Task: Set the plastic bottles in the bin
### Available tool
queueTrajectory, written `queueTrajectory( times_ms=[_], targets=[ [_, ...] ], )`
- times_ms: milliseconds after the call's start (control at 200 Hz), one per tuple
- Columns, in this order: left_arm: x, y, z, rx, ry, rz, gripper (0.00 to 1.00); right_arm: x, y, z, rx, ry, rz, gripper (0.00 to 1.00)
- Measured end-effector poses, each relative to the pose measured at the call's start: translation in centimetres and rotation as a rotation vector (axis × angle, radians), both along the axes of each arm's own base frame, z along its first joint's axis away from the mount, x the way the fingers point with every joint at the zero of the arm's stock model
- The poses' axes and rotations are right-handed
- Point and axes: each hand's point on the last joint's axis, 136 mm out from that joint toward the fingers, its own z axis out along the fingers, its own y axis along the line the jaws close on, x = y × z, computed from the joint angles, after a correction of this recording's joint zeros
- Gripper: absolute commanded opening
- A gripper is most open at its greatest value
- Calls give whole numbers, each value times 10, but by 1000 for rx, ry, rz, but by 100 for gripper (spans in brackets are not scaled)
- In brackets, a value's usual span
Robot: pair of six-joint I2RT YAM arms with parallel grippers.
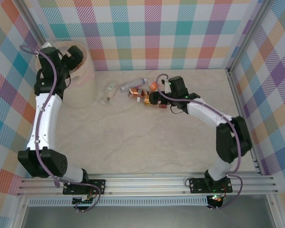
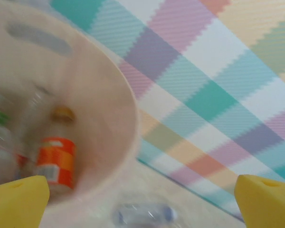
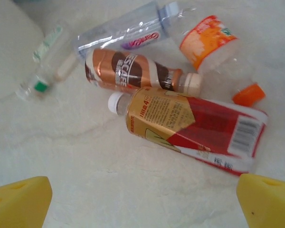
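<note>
Setting: pale marbled table top (image 1: 133,137), walled in pastel checked cloth (image 1: 171,33).
Receptacle: tall round pale pink-beige plastic bin (image 1: 83,95), upright at the far left of the table.
Already binned: clear plastic bottle with an orange label (image 2: 57,161), lying inside against the bin wall. Other clear bottles lie beside it, one showing some green, too blurred to count.
Left gripper (image 1: 73,61): above the bin mouth, yellow fingertips (image 2: 19,202) spread wide, nothing between them.
Right gripper (image 1: 154,98): over the pile at the far middle, fingers wide apart, empty, touching no bottle.
Remaining, pile: brown-and-white labelled bottle (image 3: 128,71); gold-and-red labelled bottle (image 3: 190,128) touching it on the near side; clear bottle with purple lettering (image 3: 128,35); crushed bottle with an orange-and-white label (image 3: 206,42); orange cap (image 3: 248,94) just beside it.
Remaining, strays: pale clear bottles with green trim (image 1: 109,92), between bin and pile, near the bin's foot. Whether one or two, cannot tell.
Progress (judged): partway. Several bottles are in the bin and at least five are on the table.
Likely next item: the gold-and-red labelled bottle, lying closest under the right fingers.
</note>
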Motion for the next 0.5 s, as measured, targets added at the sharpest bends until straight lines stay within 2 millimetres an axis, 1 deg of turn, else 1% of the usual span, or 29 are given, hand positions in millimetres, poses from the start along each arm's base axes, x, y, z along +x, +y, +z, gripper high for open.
queueTrajectory(
  times_ms=[50, 135, 240, 360, 500],
  targets=[
    [-3, -12, -8, -47, 14, -49, 100, 3, 2, -7, -52, -14, 57, 100],
    [-10, -26, -22, -119, 36, -103, 100, 7, 5, -21, -139, -22, 164, 100],
    [-26, -43, -35, -199, 49, -167, 100, 19, 9, -30, -213, -35, 263, 100],
    [-47, -59, -37, -257, 43, -227, 100, 33, 5, -41, -284, -47, 338, 100],
    [-71, -67, -34, -266, 45, -266, 100, 42, -1, -52, -356, -48, 411, 100]
  ],
)
